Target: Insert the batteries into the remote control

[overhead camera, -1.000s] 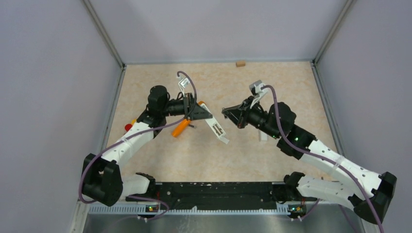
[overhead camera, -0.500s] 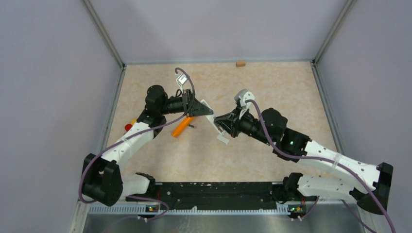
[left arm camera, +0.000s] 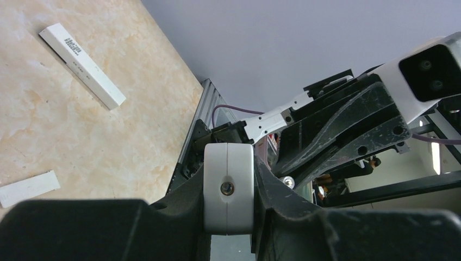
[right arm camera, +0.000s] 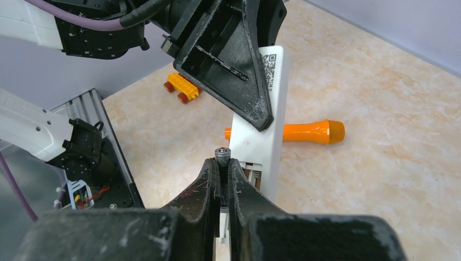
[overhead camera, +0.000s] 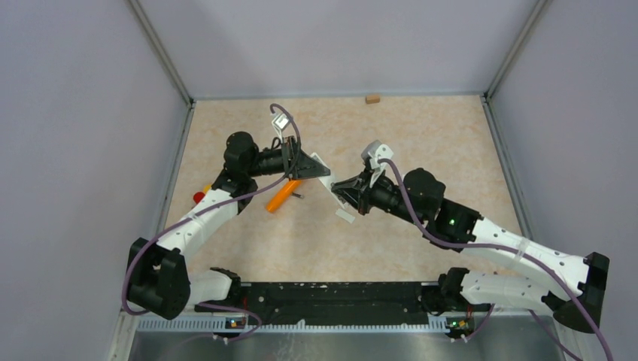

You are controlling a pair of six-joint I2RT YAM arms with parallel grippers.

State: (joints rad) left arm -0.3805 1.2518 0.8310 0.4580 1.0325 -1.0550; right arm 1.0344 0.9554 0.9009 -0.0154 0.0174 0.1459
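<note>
Nearest, right gripper (right arm camera: 221, 166): clamped on a battery (right arm camera: 221, 153), tiny dark cylinder, pale metal cap, beside remote control (right arm camera: 255, 138).
Left gripper (left arm camera: 228, 187): gripping remote control, flat white plastic bar, QR label.
Farthest, orange tube (right arm camera: 310, 131): smooth, on marbled table (right arm camera: 391, 163).

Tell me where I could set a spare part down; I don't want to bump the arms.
Bare table lies far right, between the brown block and the right wall, and in the near strip between the orange torch and the base rail. Crowded: the middle, where left tool and right tool meet at the remote.
</note>
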